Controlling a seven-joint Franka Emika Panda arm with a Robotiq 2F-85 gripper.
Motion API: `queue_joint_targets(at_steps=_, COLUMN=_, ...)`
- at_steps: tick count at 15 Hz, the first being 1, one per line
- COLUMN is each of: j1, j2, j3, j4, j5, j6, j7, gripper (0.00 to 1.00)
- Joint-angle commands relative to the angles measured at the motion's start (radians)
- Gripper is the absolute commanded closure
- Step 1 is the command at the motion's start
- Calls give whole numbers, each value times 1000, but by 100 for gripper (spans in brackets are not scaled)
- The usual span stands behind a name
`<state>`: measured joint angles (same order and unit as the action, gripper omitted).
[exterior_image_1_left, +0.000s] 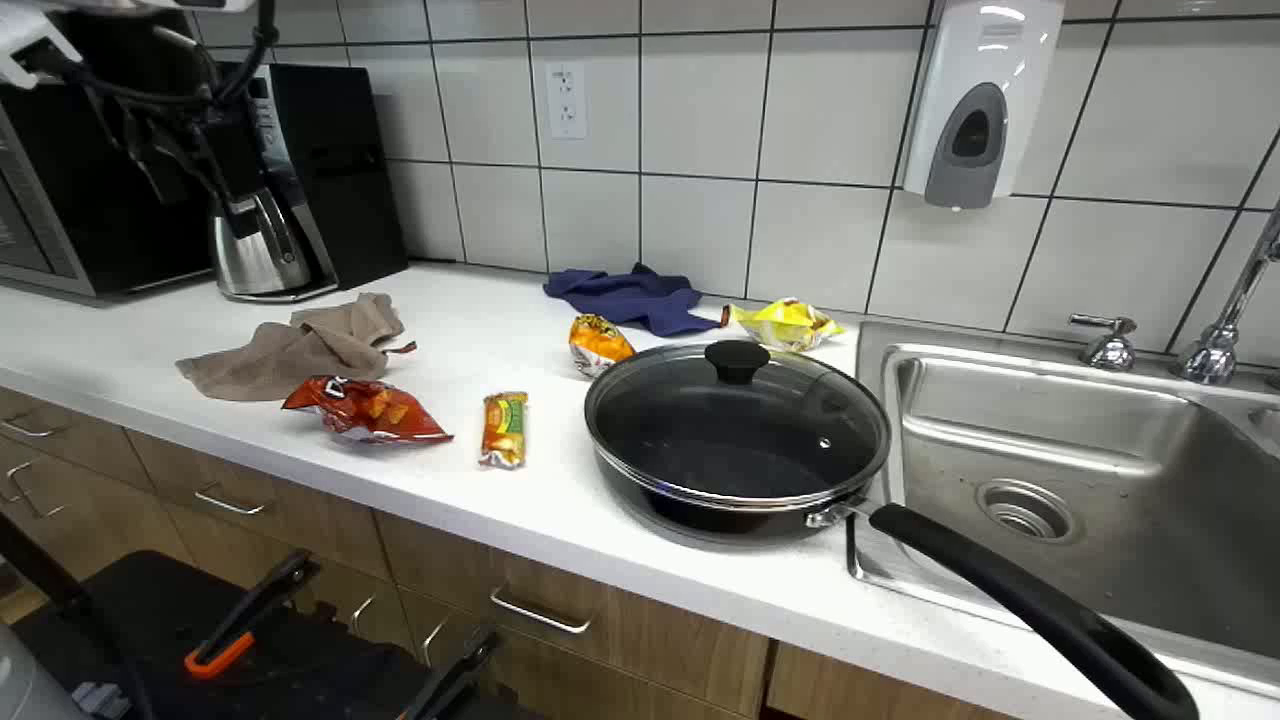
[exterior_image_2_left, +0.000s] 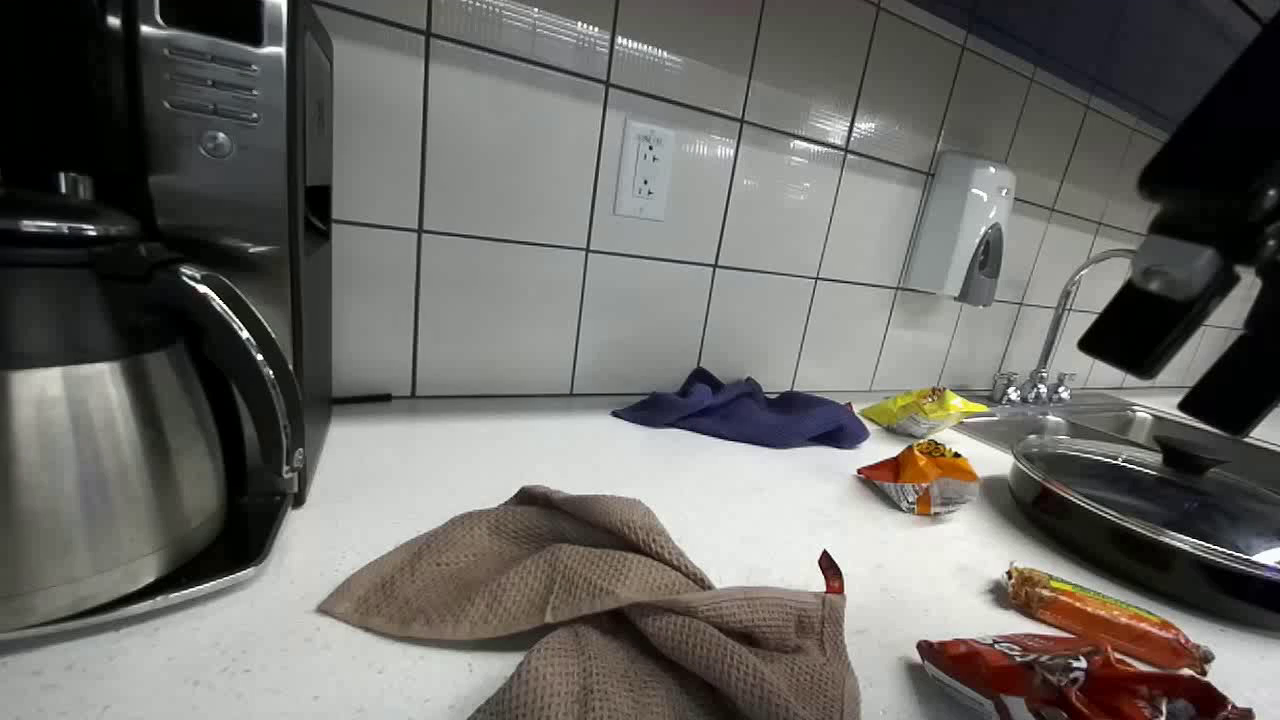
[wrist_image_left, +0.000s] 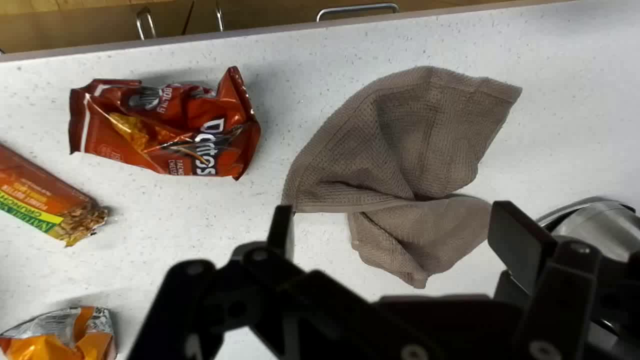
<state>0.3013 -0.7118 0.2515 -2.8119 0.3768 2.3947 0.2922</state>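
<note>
My gripper (wrist_image_left: 402, 230) is open, its two black fingers wide apart with nothing held between them. Below it on the white counter lies a crumpled brown cloth (wrist_image_left: 425, 135), whose lower fold shows between the fingers in the wrist view. A red Doritos bag (wrist_image_left: 170, 132) rests beside the cloth, and an orange granola bar (wrist_image_left: 45, 195) lies past that. An orange snack bag (wrist_image_left: 60, 335) is cut off at the wrist view's lower left corner. In an exterior view the gripper (exterior_image_2_left: 1195, 350) hangs in the air at the right edge, clear of the counter.
A lidded black pan (exterior_image_1_left: 735, 440) stands by the steel sink (exterior_image_1_left: 1040, 500), its handle reaching over the counter edge. Behind are a navy cloth (exterior_image_1_left: 630, 300) and a yellow snack bag (exterior_image_1_left: 785, 325). The coffee maker's steel carafe (exterior_image_1_left: 260, 255) is near the gripper; a soap dispenser (exterior_image_1_left: 985, 100) hangs on the wall.
</note>
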Motion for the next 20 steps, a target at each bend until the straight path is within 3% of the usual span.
queue_joint_targets(at_steps=1, j1=2, j2=1, j3=-4, j4=2, j5=-4, j6=-4, j7=2, gripper=0)
queue_joint_targets(at_steps=13, j1=2, j2=6, j3=-4, j4=1, j5=-4, j6=-5, j7=2, gripper=0)
queue_joint_targets(at_steps=20, j1=-68, j2=-44, j3=-14, j4=14, j5=-93, j6=-57, j7=13, gripper=0)
